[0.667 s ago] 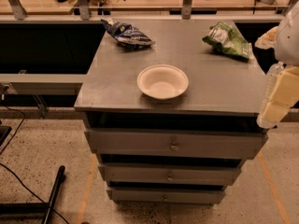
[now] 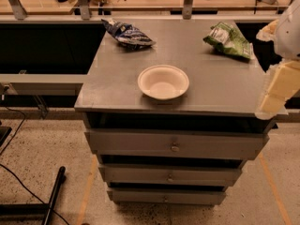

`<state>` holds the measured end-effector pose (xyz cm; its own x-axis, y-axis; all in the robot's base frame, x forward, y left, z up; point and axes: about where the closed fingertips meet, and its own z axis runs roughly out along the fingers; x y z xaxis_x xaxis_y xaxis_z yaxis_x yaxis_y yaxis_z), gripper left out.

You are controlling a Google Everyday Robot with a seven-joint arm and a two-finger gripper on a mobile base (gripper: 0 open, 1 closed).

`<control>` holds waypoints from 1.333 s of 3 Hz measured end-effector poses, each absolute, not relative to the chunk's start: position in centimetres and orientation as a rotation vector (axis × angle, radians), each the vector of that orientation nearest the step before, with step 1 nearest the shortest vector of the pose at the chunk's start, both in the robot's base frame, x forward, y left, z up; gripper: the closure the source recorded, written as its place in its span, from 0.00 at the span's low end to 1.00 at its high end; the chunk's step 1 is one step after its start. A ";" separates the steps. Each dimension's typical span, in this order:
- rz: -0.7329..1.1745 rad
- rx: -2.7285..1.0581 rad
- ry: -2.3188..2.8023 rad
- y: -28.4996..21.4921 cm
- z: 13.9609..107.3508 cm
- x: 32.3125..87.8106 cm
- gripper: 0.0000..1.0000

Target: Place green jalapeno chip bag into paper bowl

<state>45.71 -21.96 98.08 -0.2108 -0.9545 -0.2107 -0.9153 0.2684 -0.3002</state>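
- Gripper (image 2: 273, 96) hangs at the right edge of the view, over the front right corner of the grey cabinet top (image 2: 220, 86); it is spread open.
- Green jalapeno chip bag (image 2: 229, 41) lies at the top's back right, apart from the gripper.
- Paper bowl (image 2: 163, 82) sits upright near the front edge, empty.
- Dark blue and white chip bag (image 2: 127, 33) lies at the back left.
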 end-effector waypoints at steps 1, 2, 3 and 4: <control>-0.302 -1.725 2.101 -22.6 98.4 51.3 0.00; -0.464 -1.630 2.055 -25.9 99.1 57.5 0.00; -0.532 -1.516 1.988 -28.8 98.4 62.3 0.00; -0.561 -1.480 1.937 -28.6 99.2 63.7 0.00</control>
